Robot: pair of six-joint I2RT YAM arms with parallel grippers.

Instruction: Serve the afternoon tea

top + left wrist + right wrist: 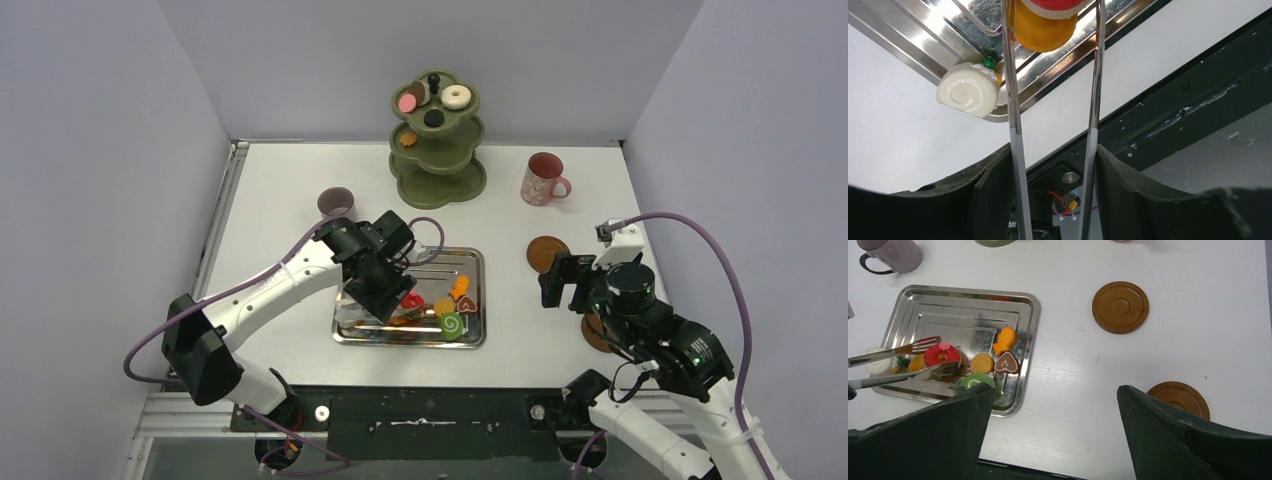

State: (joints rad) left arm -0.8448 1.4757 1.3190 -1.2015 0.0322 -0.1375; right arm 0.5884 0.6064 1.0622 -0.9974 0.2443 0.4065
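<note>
From above, your left end effector (383,298) hangs over the steel tray (410,342) near the middle of the desk (280,190), gripping the metal tongs (398,300). The tong tips sit at the red donut (411,299). A green swirl roll (451,325) lies in the tray's near right corner. The olive-green stand (437,160) is at the far edge with a pink macaron (407,102) and a white donut (456,96) on its top tier. The pink mug (543,180) stands to its right and the mauve mug (336,203) to its near left. One brown coaster (547,252) lies bare beside your right end effector (565,282). A second coaster (597,335) is partly hidden under that arm.

On your left wrist camera, both tong arms (1017,150) run between the fingers (993,190) and press against their inner faces, so that end effector is closed on the tongs. Between the tong arms at the top are the red donut (1053,4) and an orange sweet (1043,30). A white swirl roll (969,95) rests on the tray rim (1058,70).

On your right wrist camera, the end effector (1055,387) stands wide apart, holding nothing, above the bare desk. The tong tips (923,346) flank the red donut (942,354) in the tray. An orange fish (1005,340), a round biscuit (982,362) and a brown heart (1006,362) lie just beside it.
</note>
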